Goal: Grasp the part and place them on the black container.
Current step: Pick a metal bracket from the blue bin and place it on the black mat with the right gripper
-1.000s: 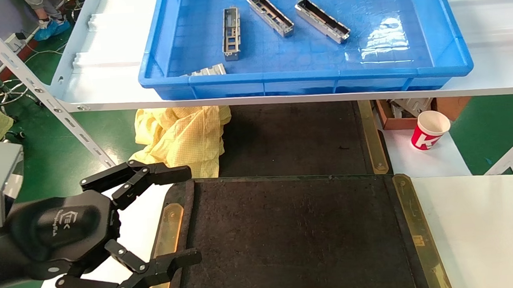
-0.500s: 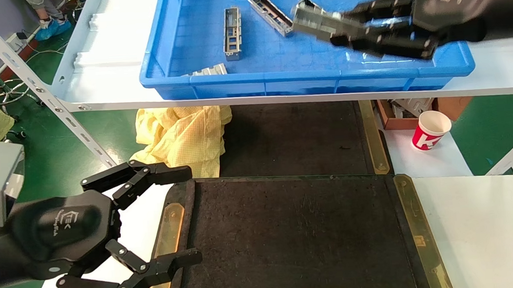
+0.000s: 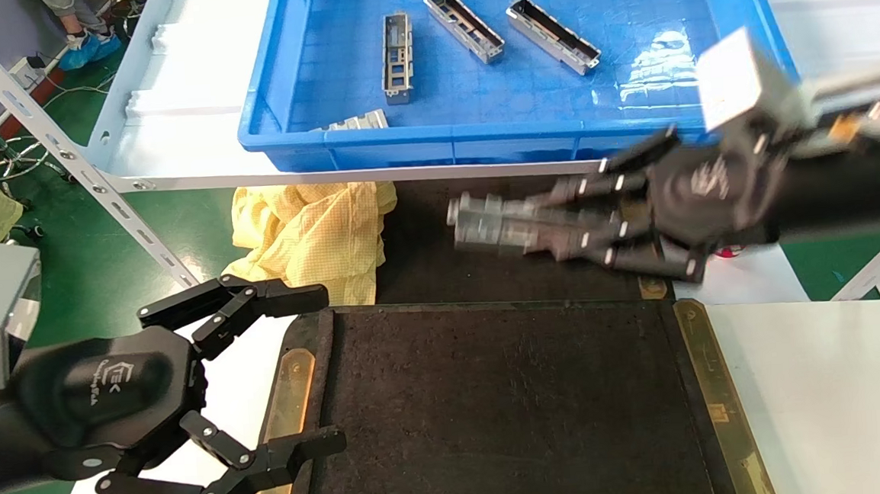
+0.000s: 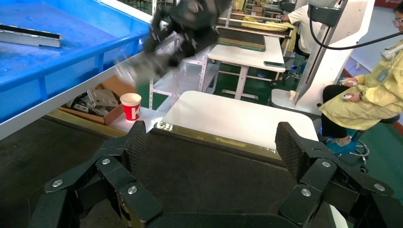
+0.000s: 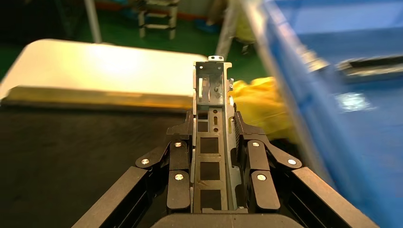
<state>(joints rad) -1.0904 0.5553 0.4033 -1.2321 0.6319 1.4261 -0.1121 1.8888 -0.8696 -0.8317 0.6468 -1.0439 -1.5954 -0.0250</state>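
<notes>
gripping the part (image 3: 496,227) lengthwise between its jaws, the right gripper (image 3: 599,218) hangs in the air just below the front wall of the blue crate (image 3: 524,131), above a dark mat beyond the black container (image 3: 511,411). most of the part lies clamped between the two fingers (image 5: 178,164), and its tabbed end (image 5: 212,83) sticks out past the fingertips, toward the yellow cloth (image 3: 309,236). three more silver housings (image 3: 464,24) lie in the crate, well behind the jaws. the left gripper (image 3: 298,370) hangs above the container's left brass strip (image 3: 285,394), jaws spread wide with nothing between them.
</notes>
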